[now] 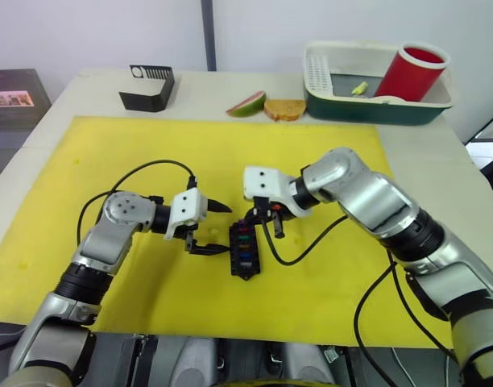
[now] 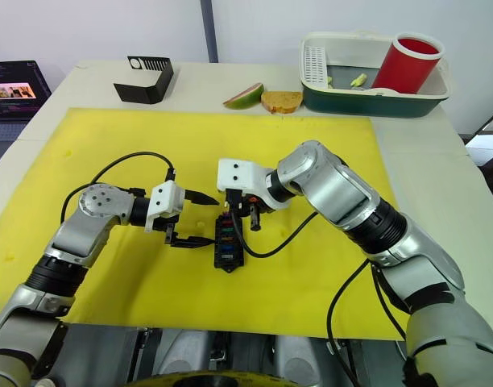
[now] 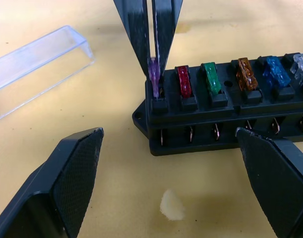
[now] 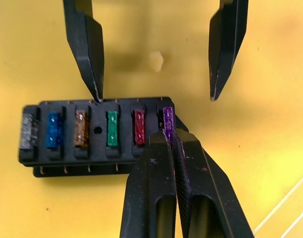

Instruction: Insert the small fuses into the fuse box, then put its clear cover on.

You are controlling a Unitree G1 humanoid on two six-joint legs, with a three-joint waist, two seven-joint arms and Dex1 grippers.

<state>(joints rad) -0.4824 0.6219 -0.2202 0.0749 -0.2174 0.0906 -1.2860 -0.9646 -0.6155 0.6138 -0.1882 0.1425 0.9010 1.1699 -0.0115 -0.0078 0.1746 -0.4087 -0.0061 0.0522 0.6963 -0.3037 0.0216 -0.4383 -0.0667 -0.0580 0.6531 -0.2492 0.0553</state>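
Note:
The black fuse box (image 1: 245, 251) lies on the yellow mat (image 1: 134, 153) between my two grippers. Its slots hold the red (image 3: 183, 82), green (image 3: 211, 78), amber (image 3: 244, 74), blue (image 3: 275, 72) and grey (image 3: 301, 67) fuses. My right gripper (image 4: 169, 135) is shut on the purple fuse (image 4: 167, 118), which stands upright in the end slot. My left gripper (image 1: 217, 228) is open, its fingers (image 3: 67, 183) spread, one at the box's long side and the other out past its purple end. The clear cover (image 3: 37, 69) lies on the mat just past the box's purple end.
At the back of the table stand a black slotted stand (image 1: 150, 87), an apple slice (image 1: 246, 105), a piece of bread (image 1: 285, 109) and a green-and-white basin (image 1: 375, 109) holding a red cup (image 1: 412, 72). Black cables loop over the mat near both wrists.

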